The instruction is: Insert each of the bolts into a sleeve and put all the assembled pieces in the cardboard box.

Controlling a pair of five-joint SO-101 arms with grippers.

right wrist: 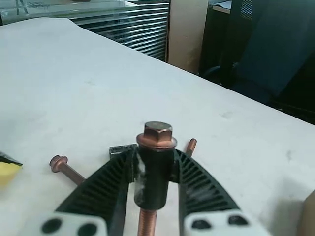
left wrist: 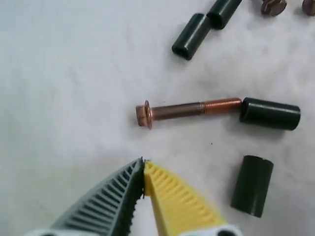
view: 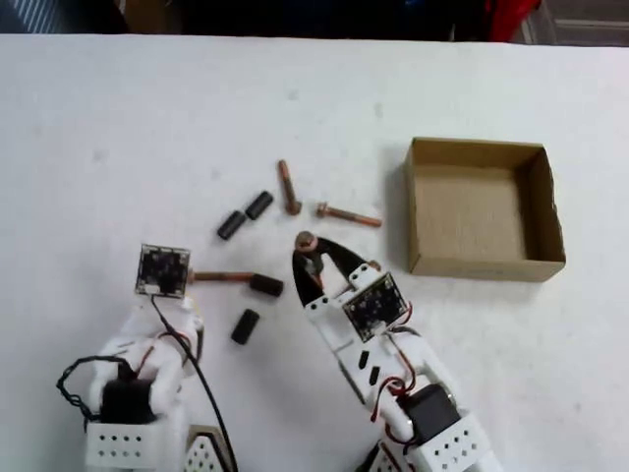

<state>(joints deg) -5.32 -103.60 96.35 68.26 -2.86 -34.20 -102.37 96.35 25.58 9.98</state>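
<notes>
Near the cardboard box (view: 486, 265), right gripper (right wrist: 153, 155) clamps a sleeve (right wrist: 152, 184), bolt (right wrist: 157, 135) inserted, presumably for boxing; left gripper (left wrist: 143, 164) closed, empty.

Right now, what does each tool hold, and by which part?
The right tool grips an assembled bolt by its black sleeve; the left tool holds nothing.

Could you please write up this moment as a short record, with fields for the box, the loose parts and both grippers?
cardboard box: open top, nothing inside
right gripper: shut on the held sleeve
held bolt: passed through the held sleeve, head up
left gripper: shut, holding nothing, near the lying bolt's head
lying bolt: flat, threaded tip at the mouth of the end sleeve; depth of entry unclear
loose bolts: three, near the box
loose sleeves: three, lying apart from any bolt
</notes>
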